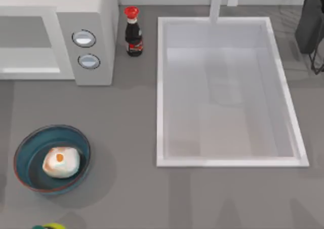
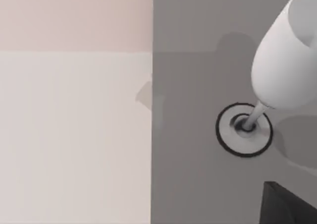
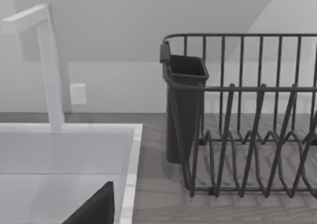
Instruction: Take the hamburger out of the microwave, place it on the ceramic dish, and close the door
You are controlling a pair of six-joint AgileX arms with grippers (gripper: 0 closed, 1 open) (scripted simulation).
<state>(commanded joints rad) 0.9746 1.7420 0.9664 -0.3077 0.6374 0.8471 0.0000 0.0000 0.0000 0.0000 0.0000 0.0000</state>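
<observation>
Cream hamburger (image 1: pixel 61 161) sits in the ceramic dish (image 1: pixel 30 143); fingers' state: cannot tell.

Cream-white hamburger (image 1: pixel 61 161) with orange spot, blue-teal ceramic dish (image 1: pixel 26 153) rimmed reddish-brown, light grey microwave (image 1: pixel 98 16), red-capped dark sauce bottle (image 1: pixel 133 33), white sink (image 1: pixel 161 87)

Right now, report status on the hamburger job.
Hamburger sitting in ceramic dish, front left of table. Microwave rear left; door state unclear from above. Soy sauce bottle stands beside the microwave.
</observation>
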